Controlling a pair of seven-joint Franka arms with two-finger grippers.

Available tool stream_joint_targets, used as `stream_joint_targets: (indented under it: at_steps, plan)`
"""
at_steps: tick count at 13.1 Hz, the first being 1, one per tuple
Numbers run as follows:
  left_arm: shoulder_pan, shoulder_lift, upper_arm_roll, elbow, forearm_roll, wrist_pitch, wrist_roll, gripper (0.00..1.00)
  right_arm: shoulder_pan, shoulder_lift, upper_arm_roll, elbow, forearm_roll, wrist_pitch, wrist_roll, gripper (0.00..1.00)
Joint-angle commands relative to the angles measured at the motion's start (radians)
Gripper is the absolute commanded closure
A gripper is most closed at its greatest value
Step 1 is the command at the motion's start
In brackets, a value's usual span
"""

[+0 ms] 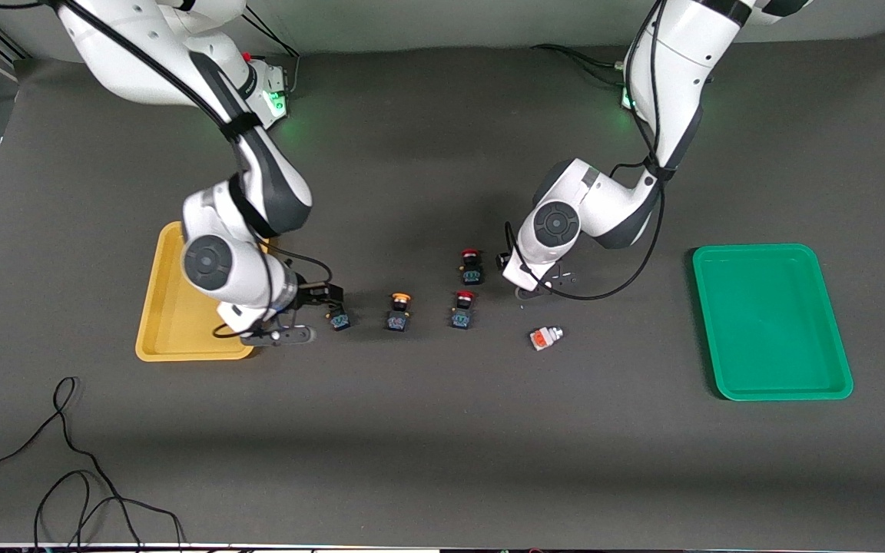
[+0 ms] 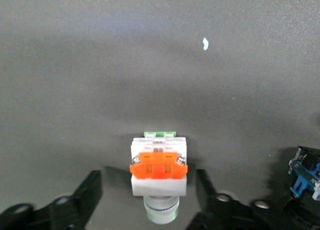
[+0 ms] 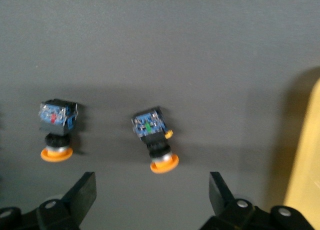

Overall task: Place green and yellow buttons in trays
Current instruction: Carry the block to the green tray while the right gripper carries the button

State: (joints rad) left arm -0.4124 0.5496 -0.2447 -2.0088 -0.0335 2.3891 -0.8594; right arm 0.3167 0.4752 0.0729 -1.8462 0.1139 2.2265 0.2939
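My left gripper [image 1: 532,286] [image 2: 150,189] is open and low over the table, with one finger on each side of a whitish block [image 2: 158,172] that has an orange face and a silver tip. The fingers do not touch it. The front view hides that block under the hand. A second whitish block [image 1: 545,336] lies nearer the front camera. My right gripper [image 1: 329,301] [image 3: 152,189] is open and empty beside the yellow tray [image 1: 170,322] [image 3: 306,155], close to an orange-capped black button [image 1: 339,319] [image 3: 152,135]. Another orange-capped button [image 1: 399,311] [image 3: 56,130] lies beside it. The green tray [image 1: 769,319] sits at the left arm's end.
Two red-capped black buttons [image 1: 471,265] [image 1: 463,307] lie between the orange-capped buttons and my left gripper. One shows at the edge of the left wrist view [image 2: 304,175]. A black cable [image 1: 66,461] loops on the table near the front camera, toward the right arm's end.
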Motion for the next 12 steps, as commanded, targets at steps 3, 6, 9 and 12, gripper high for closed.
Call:
stream_joint_targets:
  at_steps: [3, 6, 9, 12]
  plan:
    - [-0.002, -0.007, -0.001, -0.002, 0.024, 0.018, -0.052, 0.69, 0.018, 0.1, -0.01, 0.008, 0.007, 0.125, 0.016, 0.0]
    - [0.027, -0.078, -0.002, -0.001, 0.024, -0.033, -0.052, 0.7, 0.041, 0.137, -0.013, 0.008, 0.0, 0.137, 0.016, 0.0]
    - [0.066, -0.282, -0.004, 0.019, 0.021, -0.242, -0.05, 0.73, 0.05, 0.158, -0.015, 0.007, 0.0, 0.143, 0.016, 0.0]
    - [0.116, -0.433, -0.005, 0.083, 0.011, -0.482, -0.006, 0.72, 0.058, 0.163, -0.021, 0.004, 0.0, 0.148, 0.019, 0.46]
